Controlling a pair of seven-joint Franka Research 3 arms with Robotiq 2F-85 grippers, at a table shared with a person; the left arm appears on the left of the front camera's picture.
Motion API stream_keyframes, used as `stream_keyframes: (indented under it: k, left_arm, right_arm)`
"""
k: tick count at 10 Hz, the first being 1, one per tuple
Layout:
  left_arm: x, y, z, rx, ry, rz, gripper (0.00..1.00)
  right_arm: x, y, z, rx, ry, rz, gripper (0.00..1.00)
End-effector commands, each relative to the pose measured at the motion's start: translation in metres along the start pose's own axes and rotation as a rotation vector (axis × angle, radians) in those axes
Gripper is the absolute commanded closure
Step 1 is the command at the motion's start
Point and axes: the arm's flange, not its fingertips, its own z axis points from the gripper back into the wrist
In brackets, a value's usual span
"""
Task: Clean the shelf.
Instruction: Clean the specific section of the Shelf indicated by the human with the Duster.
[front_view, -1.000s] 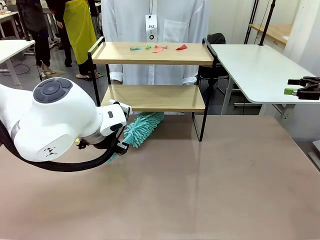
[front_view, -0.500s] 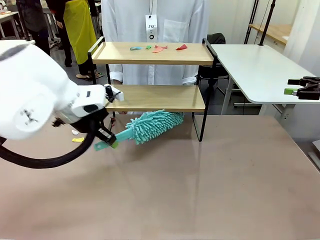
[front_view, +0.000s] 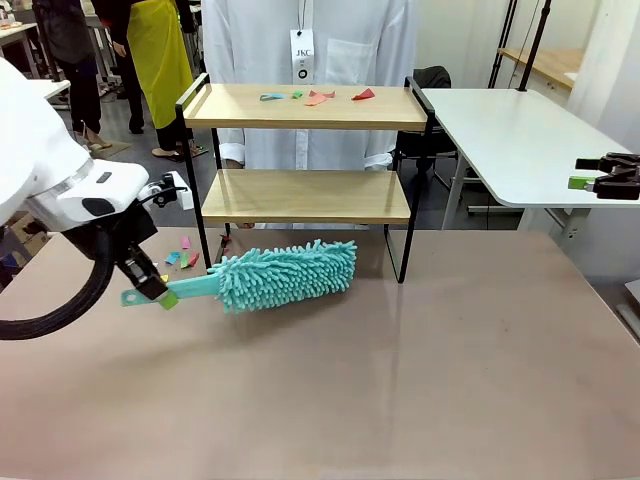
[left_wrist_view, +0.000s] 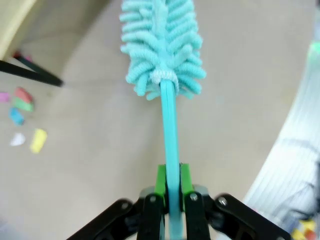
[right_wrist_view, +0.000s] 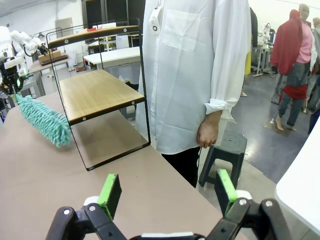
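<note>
The left fingers (front_view: 150, 287) are clamped on the flat handle of a teal chenille duster (front_view: 285, 276). The left wrist view shows the green pads (left_wrist_view: 160, 178) pressed against both sides of that handle. The handle runs straight out past the fingertips to the fluffy head (left_wrist_view: 162, 45), which sits low over the brown table (front_view: 400, 380); I cannot tell whether it touches the surface. Just beyond these fingers a few small coloured scraps (front_view: 180, 258) lie on the table beside the foot of a black leg. In the wrist view they are pink, green, blue, white and yellow (left_wrist_view: 22, 117), off to one side of the handle.

Past the duster head stands the shelf (front_view: 305, 195), at the far side of the table, its lower board just above and behind the head. More scraps (front_view: 318, 97) lie on its top board.

The right fingers (front_view: 585, 172) stand wide apart, well off to the side of the shelf, in front of a white side table (front_view: 500, 140). In the right wrist view their green pads (right_wrist_view: 111, 192) are spread, with the shelf (right_wrist_view: 95, 92) ahead of one fingertip. Behind the shelf stands a person in a white shirt (right_wrist_view: 195, 75).
</note>
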Motion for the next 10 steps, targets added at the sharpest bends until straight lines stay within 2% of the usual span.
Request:
stream_keyframes:
  k: [1,3,6,7,8,9,10]
  left_arm:
    - [0.000,-0.021,0.041,0.056,0.090,-0.101,0.87]
    - [0.008,-0.037,0.096,0.140,0.232,-0.168,0.87]
    - [0.018,-0.053,0.160,0.258,0.422,-0.157,0.87]
    - [0.019,-0.057,0.169,0.272,0.448,-0.119,0.87]
    - [0.019,-0.060,0.174,0.289,0.523,-0.149,0.87]
    - [0.023,-0.067,0.180,0.294,0.555,-0.135,0.87]
    - [0.029,-0.077,0.180,0.327,0.585,-0.200,0.87]
  right_arm:
    - [0.004,0.001,-0.001,0.000,0.016,-0.009,0.00]
    - [0.004,0.001,-0.001,0.000,0.016,-0.009,0.00]
    - [0.004,0.001,-0.001,0.000,0.016,-0.009,0.00]
    - [0.004,0.001,-0.001,0.000,0.016,-0.009,0.00]
    - [0.004,0.001,-0.001,0.000,0.016,-0.009,0.00]
    - [0.004,0.001,-0.001,0.000,0.016,-0.009,0.00]
    - [0.004,0.001,-0.001,0.000,0.016,-0.009,0.00]
